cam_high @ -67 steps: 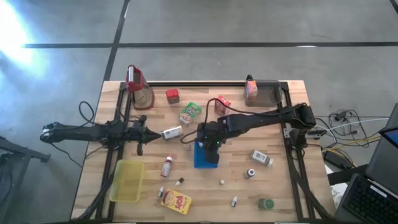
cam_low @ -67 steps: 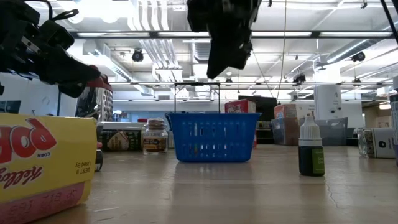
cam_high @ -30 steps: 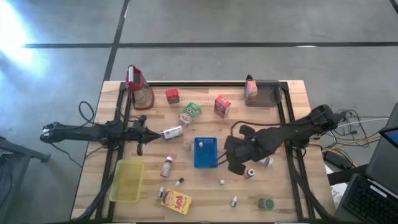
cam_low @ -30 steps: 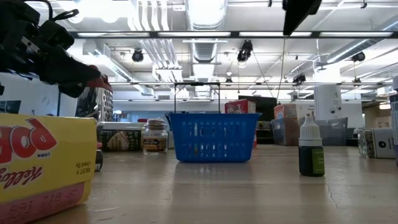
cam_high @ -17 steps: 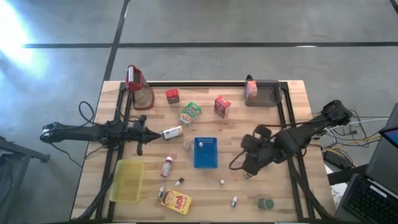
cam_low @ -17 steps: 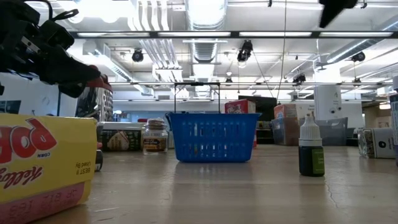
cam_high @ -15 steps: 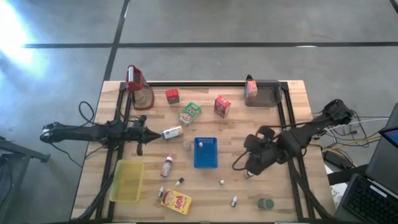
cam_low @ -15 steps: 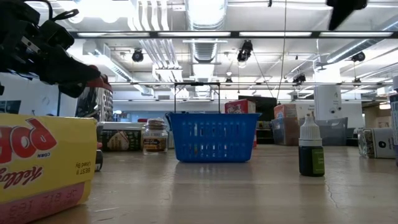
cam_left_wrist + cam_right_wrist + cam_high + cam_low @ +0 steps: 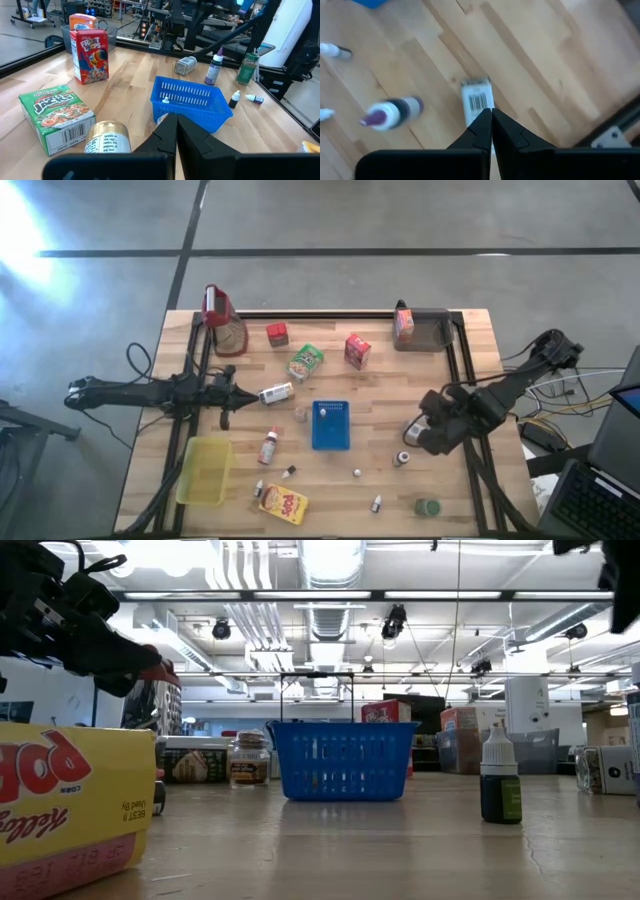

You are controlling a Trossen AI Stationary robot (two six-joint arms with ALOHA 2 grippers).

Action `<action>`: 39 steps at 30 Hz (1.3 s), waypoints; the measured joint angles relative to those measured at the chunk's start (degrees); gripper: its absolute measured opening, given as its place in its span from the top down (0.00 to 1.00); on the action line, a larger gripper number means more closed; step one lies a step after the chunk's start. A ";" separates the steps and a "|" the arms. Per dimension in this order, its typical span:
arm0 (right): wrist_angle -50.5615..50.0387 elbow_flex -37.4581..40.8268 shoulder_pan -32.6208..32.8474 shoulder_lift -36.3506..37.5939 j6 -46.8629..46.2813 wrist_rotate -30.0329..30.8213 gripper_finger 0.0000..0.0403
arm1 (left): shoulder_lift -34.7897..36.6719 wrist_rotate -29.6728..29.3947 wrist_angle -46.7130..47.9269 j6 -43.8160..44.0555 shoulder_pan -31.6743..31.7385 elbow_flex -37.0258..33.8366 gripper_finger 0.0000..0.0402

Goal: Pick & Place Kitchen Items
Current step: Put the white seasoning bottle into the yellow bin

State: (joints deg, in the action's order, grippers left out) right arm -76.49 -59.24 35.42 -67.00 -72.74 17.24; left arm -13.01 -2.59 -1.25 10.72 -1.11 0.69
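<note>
Right hand (image 9: pixel 491 116) closed above barcoded clear bottle, purple-capped bottle (image 9: pixel 390 112) beside.

Green box (image 9: pixel 56 116) reads "Jacks"; red box (image 9: pixel 89 54) "Froot Loops".

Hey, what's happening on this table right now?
A two-armed robot is sorting small groceries on a wooden table. The right gripper is shut and holds nothing, hanging above a small clear bottle with a barcode label on the table's right side. The left gripper is also shut and empty, waiting at the left side. A blue perforated basket sits mid-table with a tiny white-capped bottle inside, while cartons and bottles lie scattered around it.
</note>
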 joint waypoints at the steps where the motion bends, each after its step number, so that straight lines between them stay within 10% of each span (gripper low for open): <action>1: 0.10 1.07 0.00 0.68 0.00 -1.28 0.98 | 0.01 0.00 0.01 0.00 -0.01 0.00 0.97; 20: 5.53 8.91 -0.02 2.49 7.62 -8.79 0.96 | 0.02 0.00 0.00 0.02 -0.02 0.00 0.97; 39: 10.02 13.95 0.69 2.49 3.32 -8.33 0.52 | 0.00 0.00 0.00 0.00 0.00 0.00 0.97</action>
State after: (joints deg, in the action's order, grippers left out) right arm -66.48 -45.28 36.11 -64.51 -69.42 8.91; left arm -13.02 -2.59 -1.26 10.72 -1.10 0.69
